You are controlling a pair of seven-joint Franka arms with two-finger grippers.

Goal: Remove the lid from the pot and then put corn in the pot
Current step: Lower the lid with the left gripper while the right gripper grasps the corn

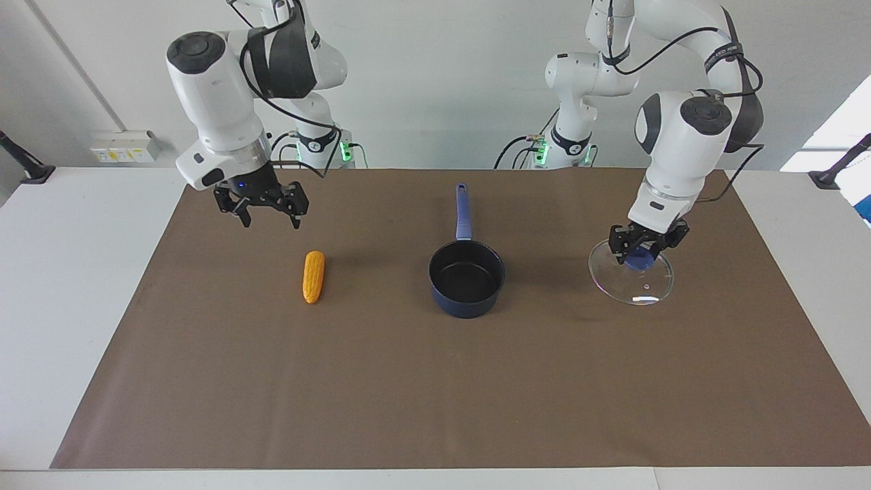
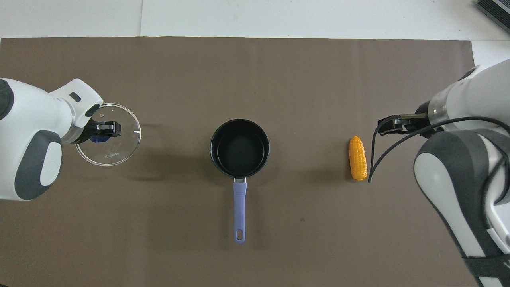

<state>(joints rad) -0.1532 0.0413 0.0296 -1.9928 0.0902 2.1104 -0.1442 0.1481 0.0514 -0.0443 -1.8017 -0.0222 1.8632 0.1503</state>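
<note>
Lid [image 1: 633,279] gripped by knob in left claw [image 1: 643,252], high over mat; right claw [image 1: 262,207] spread above corn [image 1: 313,276].

One pot [image 1: 467,278], lid [image 1: 633,282], corn [image 1: 313,276]

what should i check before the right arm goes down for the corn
1. Pot mouth uncovered: ok, black inside shows.
2. Lid away from the pot: ok, toward the left arm's end, left gripper shut on its blue knob.
3. Lid resting on the mat: not ok, still held well above it.
4. Right gripper open: ok.
5. Right gripper lined up over the corn: not ok, it hangs over the mat farther from the robots.
6. Corn lying free on the mat: ok.
</note>
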